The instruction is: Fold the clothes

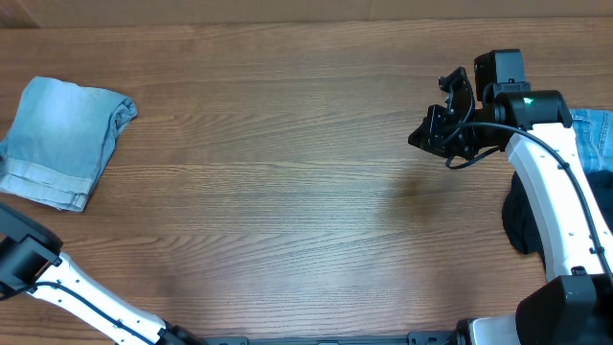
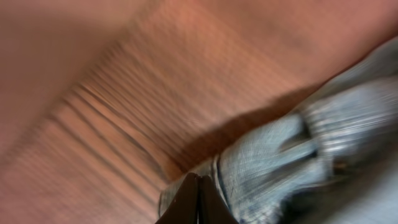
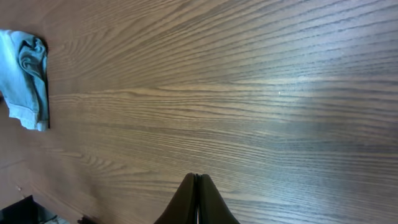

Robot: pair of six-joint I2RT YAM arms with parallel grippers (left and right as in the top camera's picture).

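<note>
Because the folded jeans [image 1: 62, 139] lie at the far left of the table [image 1: 287, 192], you can take them as a finished piece parked out of the way. In the blurred left wrist view they sit just ahead and to the right of the left gripper [image 2: 198, 204]. Its fingers are pressed together with nothing between them, and they seem clear of the cloth, though the blur makes that uncertain. The right gripper [image 3: 198, 198] hangs over bare wood, fingers also clenched on nothing, with the jeans well off ahead and to the left of its tips. Behind those fingers, a blue cloth [image 1: 596, 134] and a dark cloth [image 1: 522, 222] lie at the table's right side, partly hidden by the right arm; you would judge these the next pieces to fold. Between the two sets of fingers you have broad open wood for spreading a garment. Mind the edges: the blue cloth runs out of the overhead view on the right, and the jeans lie close to the left side, so bring the work toward the middle.
</note>
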